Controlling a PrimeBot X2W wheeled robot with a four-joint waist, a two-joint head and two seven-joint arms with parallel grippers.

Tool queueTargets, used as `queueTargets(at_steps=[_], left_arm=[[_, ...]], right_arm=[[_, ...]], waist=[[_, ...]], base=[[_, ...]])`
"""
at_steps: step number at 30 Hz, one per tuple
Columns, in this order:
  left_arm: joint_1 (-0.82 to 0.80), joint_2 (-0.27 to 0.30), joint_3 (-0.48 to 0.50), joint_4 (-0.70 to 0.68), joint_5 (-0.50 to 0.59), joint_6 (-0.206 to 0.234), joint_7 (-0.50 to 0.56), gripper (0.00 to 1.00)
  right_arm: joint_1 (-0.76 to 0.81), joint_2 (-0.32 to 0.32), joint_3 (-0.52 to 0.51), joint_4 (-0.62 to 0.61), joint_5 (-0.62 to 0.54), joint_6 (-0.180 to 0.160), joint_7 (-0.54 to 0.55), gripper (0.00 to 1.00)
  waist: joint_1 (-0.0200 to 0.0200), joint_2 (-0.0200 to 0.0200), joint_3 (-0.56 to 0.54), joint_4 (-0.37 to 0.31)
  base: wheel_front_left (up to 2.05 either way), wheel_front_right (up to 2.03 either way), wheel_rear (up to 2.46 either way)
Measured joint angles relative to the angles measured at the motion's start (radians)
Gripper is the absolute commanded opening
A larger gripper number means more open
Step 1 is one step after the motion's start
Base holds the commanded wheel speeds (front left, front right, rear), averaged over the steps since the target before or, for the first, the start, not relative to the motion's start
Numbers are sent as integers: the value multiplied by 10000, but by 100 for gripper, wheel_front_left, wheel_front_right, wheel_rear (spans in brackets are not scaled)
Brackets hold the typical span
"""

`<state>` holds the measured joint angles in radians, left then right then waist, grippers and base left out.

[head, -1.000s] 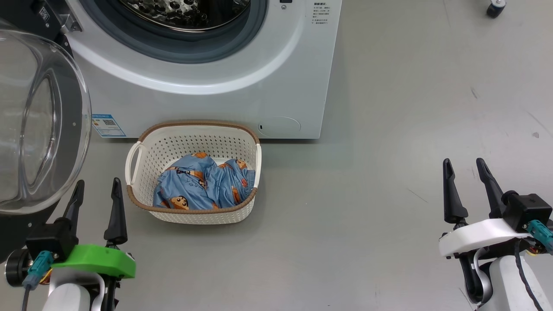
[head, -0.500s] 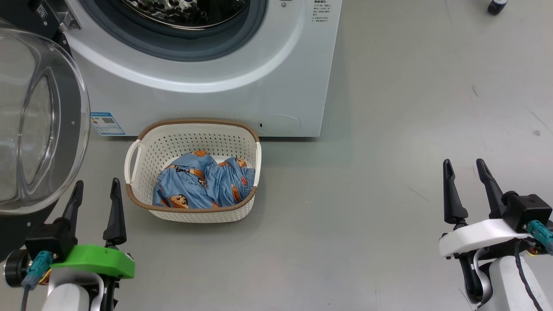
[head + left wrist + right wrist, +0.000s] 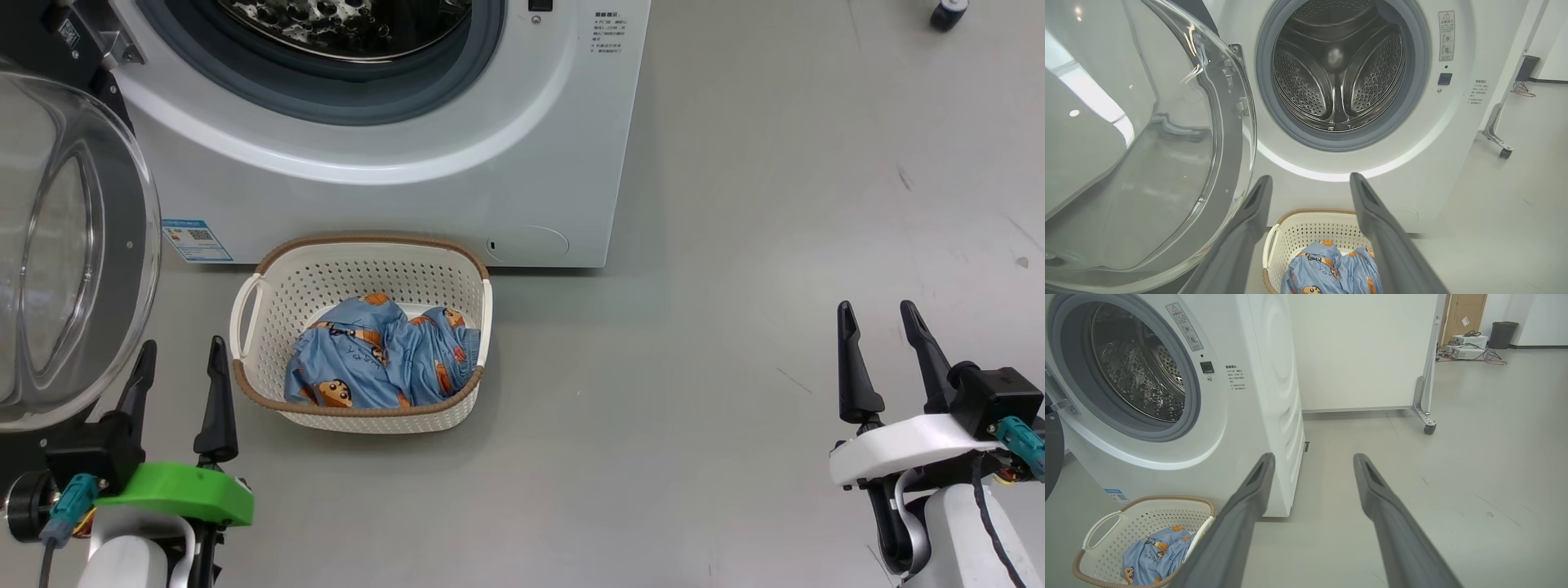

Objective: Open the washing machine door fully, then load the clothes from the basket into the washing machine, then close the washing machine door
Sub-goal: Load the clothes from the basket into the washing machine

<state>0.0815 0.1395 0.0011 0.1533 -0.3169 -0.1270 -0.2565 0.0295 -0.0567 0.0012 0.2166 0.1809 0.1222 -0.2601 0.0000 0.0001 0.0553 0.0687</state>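
The washing machine door (image 3: 77, 245) stood swung wide at the left of the washing machine (image 3: 392, 188), leaving the steel drum (image 3: 1337, 69) exposed. The basket (image 3: 359, 282) sat on the grey floor (image 3: 718, 343) just before the machine's lower front edge, with the blue clothes (image 3: 380, 359) bunched inside it. The left gripper (image 3: 184, 345) hovered just beside the basket and the right gripper (image 3: 876, 308) well apart from it, both with fingers spread wide, holding nothing.
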Motion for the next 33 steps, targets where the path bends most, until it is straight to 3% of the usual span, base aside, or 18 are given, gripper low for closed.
queueTargets(at_steps=[18,33], left_arm=[[-34,-81,355,-52,186,0,0,100],[-31,-293,274,-31,171,0,0,100]], right_arm=[[-5,6,-4,35,17,0,0,100],[-8,17,-19,73,17,0,0,100]], waist=[[0,0,131,139],[0,0,262,174]], base=[[89,-89,0],[30,-30,0]])
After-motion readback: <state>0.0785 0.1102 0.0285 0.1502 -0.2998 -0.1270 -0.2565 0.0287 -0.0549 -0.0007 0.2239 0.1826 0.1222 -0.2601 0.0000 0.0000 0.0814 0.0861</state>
